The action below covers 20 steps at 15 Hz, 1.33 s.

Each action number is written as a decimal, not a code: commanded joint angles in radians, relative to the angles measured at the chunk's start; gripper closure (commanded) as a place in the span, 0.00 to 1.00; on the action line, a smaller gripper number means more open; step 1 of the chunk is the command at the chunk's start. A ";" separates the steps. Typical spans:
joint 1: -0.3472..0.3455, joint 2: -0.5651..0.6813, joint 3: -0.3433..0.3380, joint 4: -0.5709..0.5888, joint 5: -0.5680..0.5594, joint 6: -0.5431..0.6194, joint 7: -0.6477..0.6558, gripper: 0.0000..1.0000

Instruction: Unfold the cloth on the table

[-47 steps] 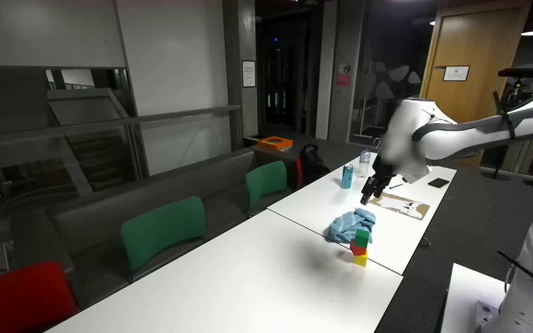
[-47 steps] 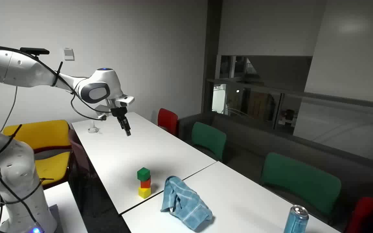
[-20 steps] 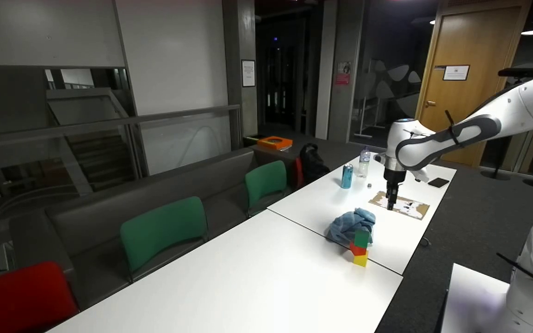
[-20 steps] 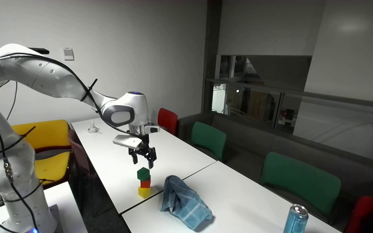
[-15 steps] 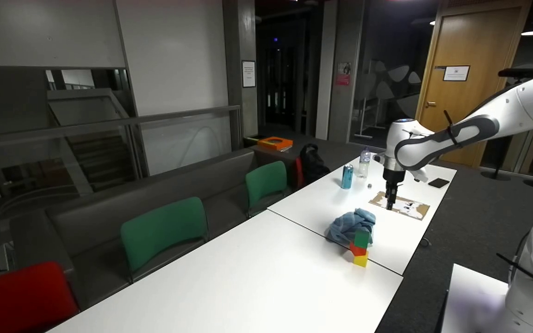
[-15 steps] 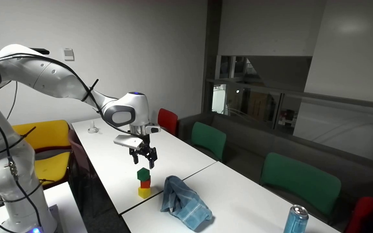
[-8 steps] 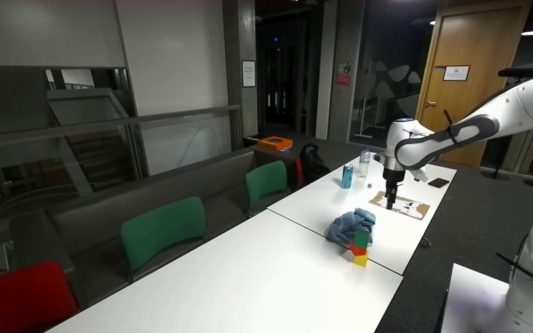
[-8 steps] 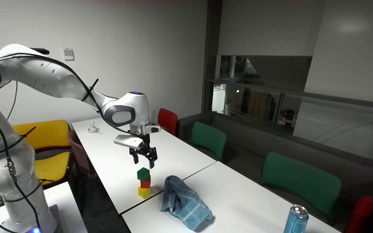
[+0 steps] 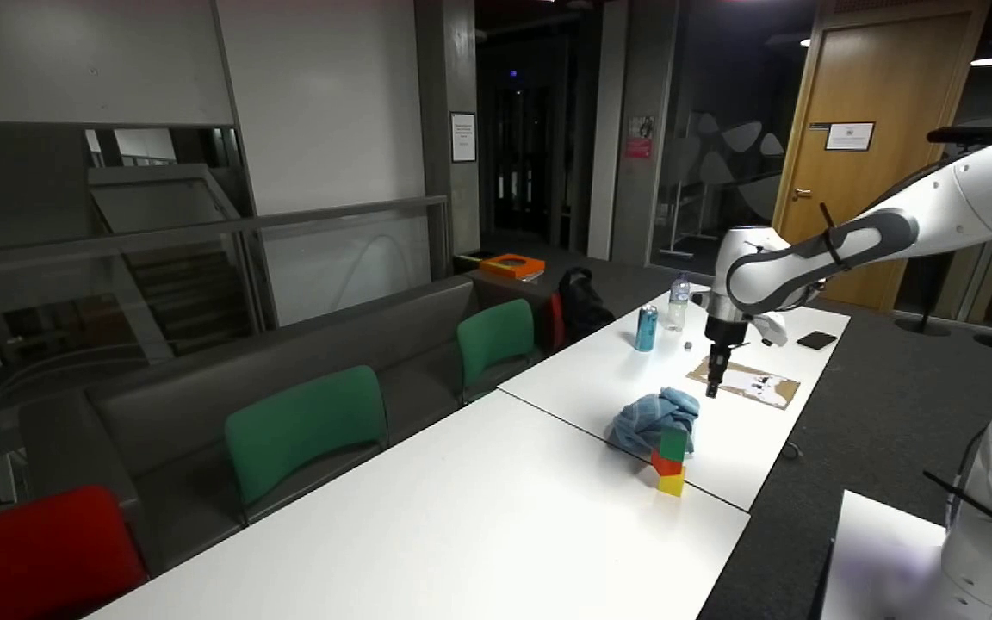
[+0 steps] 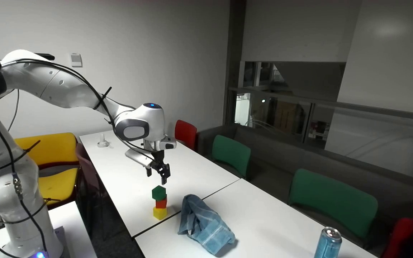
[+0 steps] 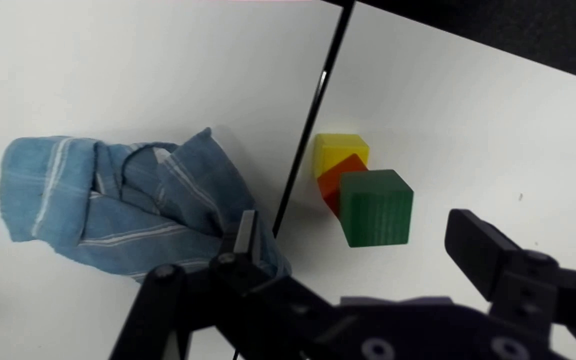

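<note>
- In an exterior view, the blocks (image 9: 668, 465), stacked near the cloth (image 9: 651, 422), could topple if the approach is badly aimed. The gripper (image 9: 711, 392) hangs higher, apart from the cloth.
- In an exterior view, coming straight down may hit the blocks first. The cloth lies bunched on the bench (image 10: 281, 222), to one side of the gripper.
- In the wrist view, the cloth's folds overlap; pinching several at once might drag it unopened. The gripper is spread wide, grasping nothing, with the cloth mostly beyond one side.
</note>
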 commanded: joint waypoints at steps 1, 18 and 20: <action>0.002 0.029 -0.005 -0.019 0.188 0.058 0.027 0.00; -0.110 0.318 -0.105 -0.030 0.989 0.335 -0.138 0.00; -0.129 0.359 -0.120 -0.015 1.074 0.321 -0.198 0.00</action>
